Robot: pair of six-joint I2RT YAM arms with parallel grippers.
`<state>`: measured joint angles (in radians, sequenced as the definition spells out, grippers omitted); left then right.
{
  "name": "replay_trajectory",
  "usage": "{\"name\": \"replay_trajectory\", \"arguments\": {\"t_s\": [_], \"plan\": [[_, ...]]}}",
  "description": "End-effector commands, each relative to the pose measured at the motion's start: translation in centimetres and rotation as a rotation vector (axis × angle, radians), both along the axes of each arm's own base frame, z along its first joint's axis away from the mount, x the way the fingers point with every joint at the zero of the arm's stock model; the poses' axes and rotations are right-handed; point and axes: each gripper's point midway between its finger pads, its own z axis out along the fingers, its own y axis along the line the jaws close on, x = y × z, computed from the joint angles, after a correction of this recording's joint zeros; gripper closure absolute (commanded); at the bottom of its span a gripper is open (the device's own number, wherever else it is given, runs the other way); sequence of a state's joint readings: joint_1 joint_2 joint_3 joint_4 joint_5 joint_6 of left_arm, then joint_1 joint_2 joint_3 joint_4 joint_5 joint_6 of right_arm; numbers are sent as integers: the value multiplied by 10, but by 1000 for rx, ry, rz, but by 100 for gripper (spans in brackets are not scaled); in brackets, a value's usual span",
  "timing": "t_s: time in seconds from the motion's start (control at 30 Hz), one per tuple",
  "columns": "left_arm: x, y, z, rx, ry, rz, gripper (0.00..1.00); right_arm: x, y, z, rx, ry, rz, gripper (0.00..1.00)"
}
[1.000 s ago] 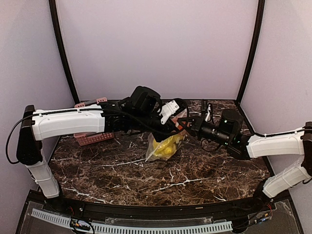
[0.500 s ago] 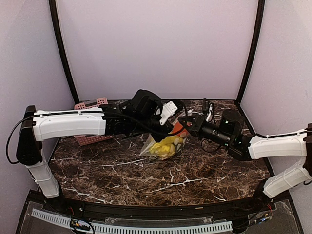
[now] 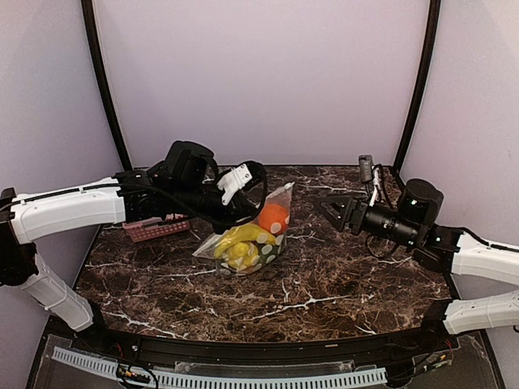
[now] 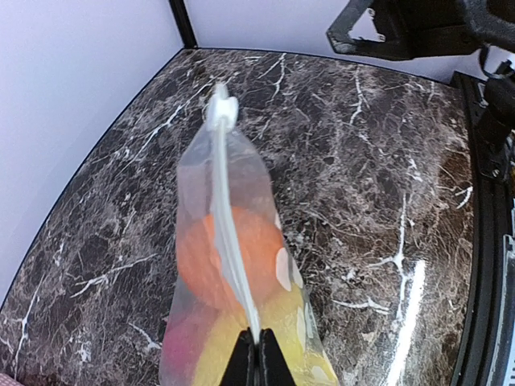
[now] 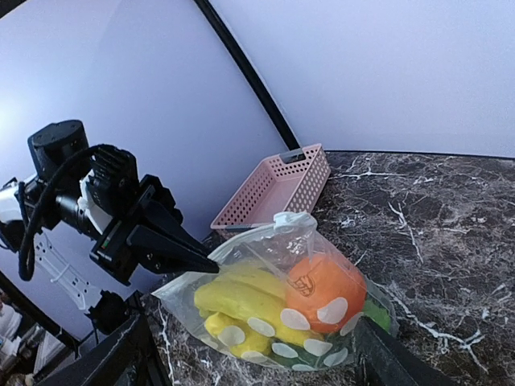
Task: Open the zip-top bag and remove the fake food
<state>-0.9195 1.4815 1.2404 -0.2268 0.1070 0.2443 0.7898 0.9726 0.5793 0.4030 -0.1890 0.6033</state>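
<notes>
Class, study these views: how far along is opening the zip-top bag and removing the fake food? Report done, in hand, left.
Done: the left gripper is shut on the zip-top bag at its zip strip. In hand: the right gripper stands open, clear of the bag. Left: the strip looks closed, and the fake food sits inside.

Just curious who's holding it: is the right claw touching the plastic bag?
Apart. The top view shows bare table between the open right gripper and the zip-top bag; the left gripper pinches its zip strip.
</notes>
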Motion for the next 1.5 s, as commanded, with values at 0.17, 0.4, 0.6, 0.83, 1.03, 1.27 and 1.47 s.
{"name": "replay_trajectory", "arguments": {"t_s": [0.17,0.4,0.6,0.83,1.03,1.27,1.47], "plan": [[-63,-1,21,12,-64,-389,99,-33,-1,-18,-283,-284,175,24],[-89,-6,16,-7,9,-538,99,-59,9,-18,-266,-383,332,30],[-92,-8,23,-42,-6,-561,99,-79,22,-23,-257,-390,478,36],[-88,-9,17,-31,-15,-549,99,-89,27,-26,-248,-405,524,36],[-87,-10,13,-24,-20,-551,99,-100,26,-25,-230,-448,552,31],[-86,-11,13,-26,-22,-552,99,-101,29,-28,-241,-446,556,32],[-86,-12,14,-35,-20,-550,99,-93,36,-34,-269,-422,525,54]]}}
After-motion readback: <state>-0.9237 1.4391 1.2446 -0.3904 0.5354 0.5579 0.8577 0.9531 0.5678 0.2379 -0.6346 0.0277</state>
